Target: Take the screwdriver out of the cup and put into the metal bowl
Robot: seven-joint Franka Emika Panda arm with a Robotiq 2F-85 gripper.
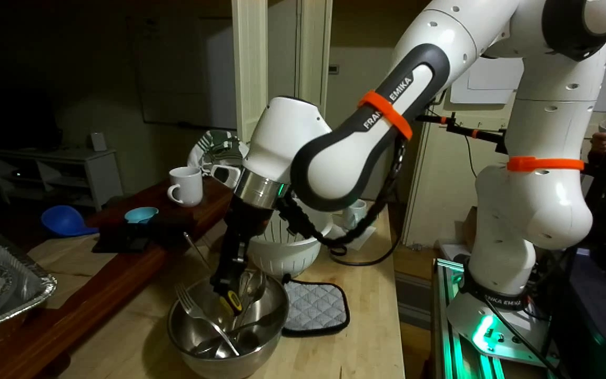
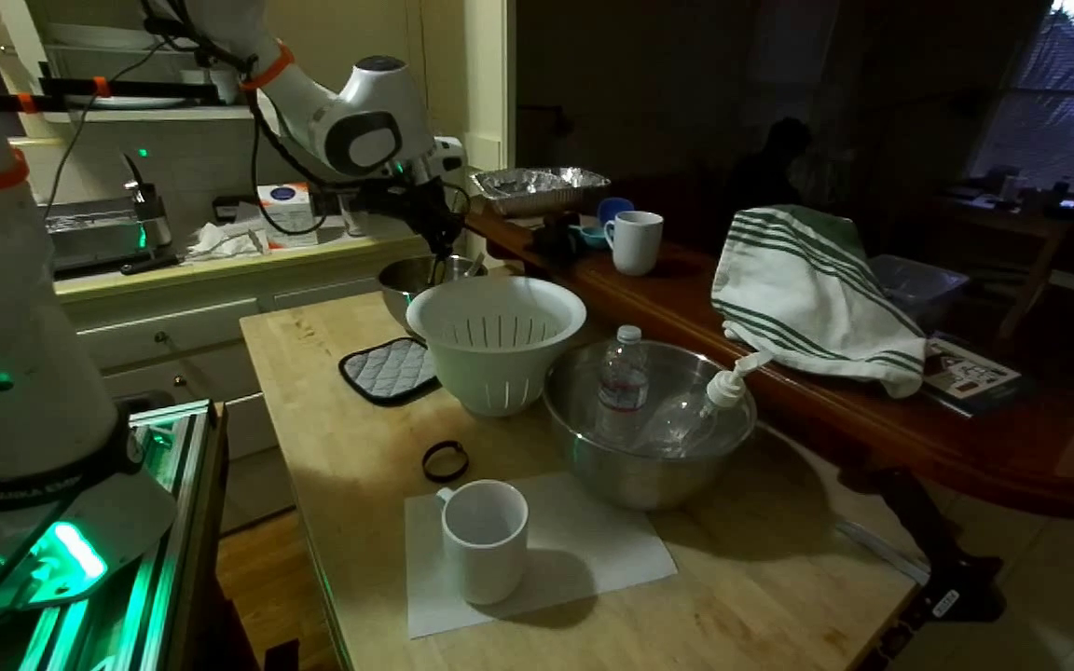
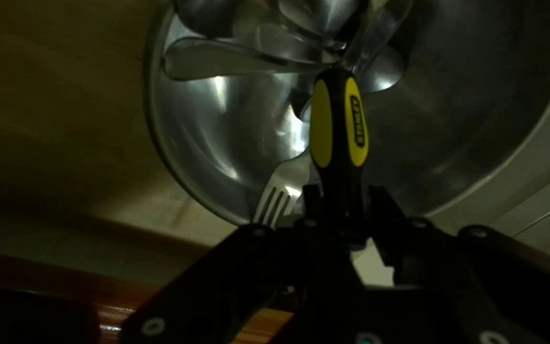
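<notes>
A black and yellow screwdriver (image 3: 337,119) points away from my gripper (image 3: 344,205), its near end between the two fingers. In an exterior view the yellow of the screwdriver (image 1: 233,301) shows at the fingertips, low over a steel bowl. My gripper (image 1: 222,287) appears shut on it. This metal bowl (image 1: 229,363) holds several forks, spoons and other cutlery; its inside (image 3: 470,119) shines in the wrist view. Its side (image 2: 399,300) shows behind the colander. A white mug (image 2: 486,559) stands on paper; another white mug (image 2: 637,244) stands on the wooden bar. Which is the cup, I cannot tell.
A white colander (image 2: 500,373) stands beside the bowl. A second steel bowl (image 2: 630,480) holds a bottle and a pump dispenser. A quilted pot holder (image 1: 316,308) lies by the bowl. A striped towel (image 2: 807,289), a foil tray (image 1: 40,295) and a blue ladle (image 1: 63,221) are nearby.
</notes>
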